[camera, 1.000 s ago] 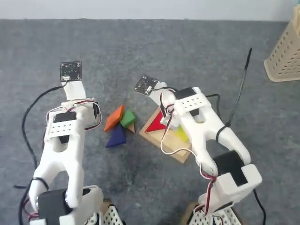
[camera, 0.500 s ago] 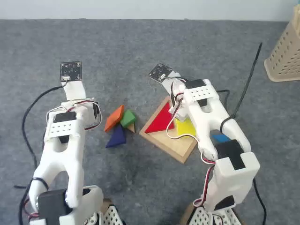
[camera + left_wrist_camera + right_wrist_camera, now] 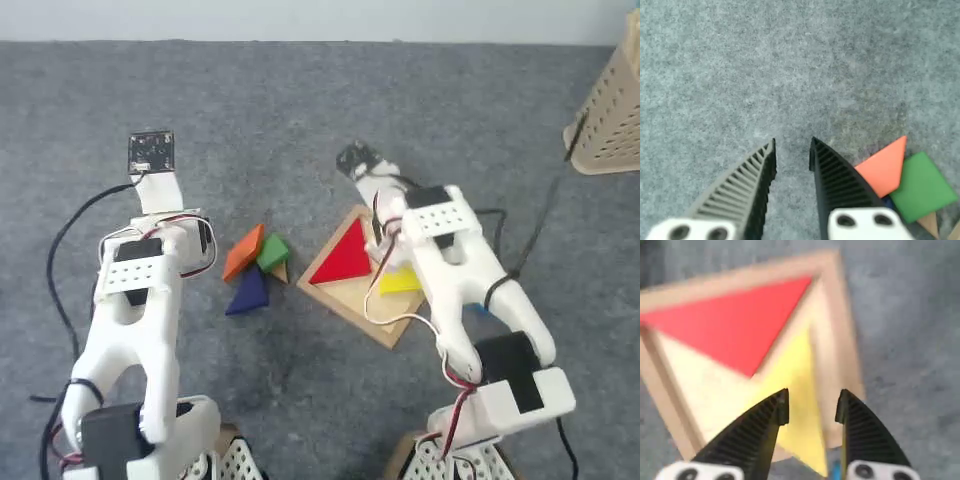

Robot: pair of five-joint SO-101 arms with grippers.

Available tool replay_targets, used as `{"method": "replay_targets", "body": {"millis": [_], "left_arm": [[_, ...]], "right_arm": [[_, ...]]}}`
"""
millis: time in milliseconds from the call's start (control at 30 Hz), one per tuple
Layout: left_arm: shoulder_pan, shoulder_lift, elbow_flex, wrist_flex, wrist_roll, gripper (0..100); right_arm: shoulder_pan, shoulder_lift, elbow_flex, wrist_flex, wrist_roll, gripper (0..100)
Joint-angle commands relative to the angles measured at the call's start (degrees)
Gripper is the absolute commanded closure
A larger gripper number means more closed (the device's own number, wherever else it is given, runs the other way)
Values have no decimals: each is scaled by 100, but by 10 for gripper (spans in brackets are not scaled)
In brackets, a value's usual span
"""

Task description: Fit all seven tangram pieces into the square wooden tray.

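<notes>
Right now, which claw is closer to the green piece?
The left claw. It is over the carpet, right beside the orange piece that lies against the green piece. The right claw is farther off, above the yellow piece in the wooden tray.

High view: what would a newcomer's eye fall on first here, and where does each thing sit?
The red triangle stands out, lying in the wooden tray beside a yellow piece, with the right gripper open above them. Beside the tray, an orange piece, a green piece and a blue piece cluster on the grey carpet.
</notes>
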Motion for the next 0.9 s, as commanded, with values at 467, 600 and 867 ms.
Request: {"method": "replay_targets", "body": {"millis": [467,600,867], "left_arm": [[-26,-281,-31,-123,44,894],[-26,-281,-31,-123,44,894],[-26,-281,-31,-123,44,894]], "right_arm": [[75,1341,-1134,-470,-53,878],[75,1490,-1424,-400,-88,878],[163,92,-1477,479,-1204,826]]}}
